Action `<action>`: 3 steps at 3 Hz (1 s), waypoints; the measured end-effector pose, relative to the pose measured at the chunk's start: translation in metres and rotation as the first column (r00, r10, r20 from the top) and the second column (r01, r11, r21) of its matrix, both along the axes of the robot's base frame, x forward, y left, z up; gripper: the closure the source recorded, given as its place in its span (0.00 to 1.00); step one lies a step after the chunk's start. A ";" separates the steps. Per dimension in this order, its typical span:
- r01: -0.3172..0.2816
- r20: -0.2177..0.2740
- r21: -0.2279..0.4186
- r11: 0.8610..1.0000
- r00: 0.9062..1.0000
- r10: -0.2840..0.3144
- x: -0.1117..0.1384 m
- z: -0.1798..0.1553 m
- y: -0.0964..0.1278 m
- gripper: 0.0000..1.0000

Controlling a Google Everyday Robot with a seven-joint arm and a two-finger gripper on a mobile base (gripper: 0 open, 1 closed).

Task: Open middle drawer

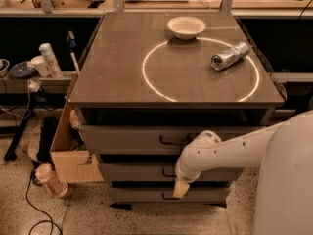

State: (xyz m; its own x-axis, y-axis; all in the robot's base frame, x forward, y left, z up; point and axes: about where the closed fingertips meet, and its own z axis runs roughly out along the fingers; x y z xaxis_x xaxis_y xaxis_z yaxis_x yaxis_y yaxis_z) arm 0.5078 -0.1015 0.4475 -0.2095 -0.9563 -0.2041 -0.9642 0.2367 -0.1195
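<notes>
The grey cabinet has three stacked drawers, all shut. The middle drawer [132,173] has a flat grey front with a small dark handle [168,173] at its centre. My white arm reaches in from the right and bends down in front of the drawers. My gripper [181,188], with a tan tip, hangs just right of the bottom drawer's handle, in front of the top of that drawer [142,195]. It holds nothing that I can see. The top drawer [127,140] has a wider handle.
On the cabinet top [117,77] are a white bowl [186,27] and a silver can [230,56] lying on its side, near a white circle of light. A cardboard box [68,155] stands against the cabinet's left side. A bottle [49,180] and cables lie on the floor.
</notes>
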 end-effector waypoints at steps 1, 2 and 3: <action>0.000 0.000 0.000 1.000 1.000 0.000 0.000 0.000 0.000 0.46; 0.000 0.000 0.000 1.000 1.000 0.000 0.000 0.000 0.000 0.77; -0.001 -0.003 0.002 1.000 1.000 0.001 -0.001 -0.001 0.000 1.00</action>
